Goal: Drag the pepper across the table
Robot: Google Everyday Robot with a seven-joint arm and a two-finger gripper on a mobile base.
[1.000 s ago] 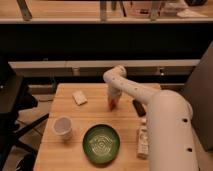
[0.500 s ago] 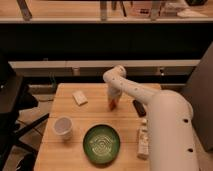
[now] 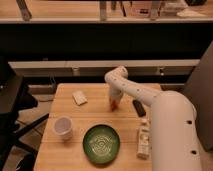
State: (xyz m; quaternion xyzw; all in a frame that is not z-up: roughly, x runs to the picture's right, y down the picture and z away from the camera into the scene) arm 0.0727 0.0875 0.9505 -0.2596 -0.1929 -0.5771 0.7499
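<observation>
The white arm reaches over the far middle of the wooden table (image 3: pixel 70 150), and its end effector (image 3: pixel 115 102) points down at a small reddish-orange object, likely the pepper (image 3: pixel 114 105), which is at the fingers and moves with them. The end effector is shut, but whether it is clamped on the pepper I cannot tell; the wrist hides the tip.

Nearby things limit the drag path. A dark flat object (image 3: pixel 138 107) lies just right of the pepper. A green plate (image 3: pixel 101 143) sits nearer, a white cup (image 3: pixel 62 127) stands near left, a small pale packet (image 3: pixel 79 97) lies far left, and a pale box-like item (image 3: pixel 144 138) rests near the right edge.

The main risks, as I judge them: the pepper could roll out from under a loose contact, a rightward drag would push the dark object along, and a nearward drag would run the pepper against the plate's rim. Too much downward pressure could squash or pin it.
</observation>
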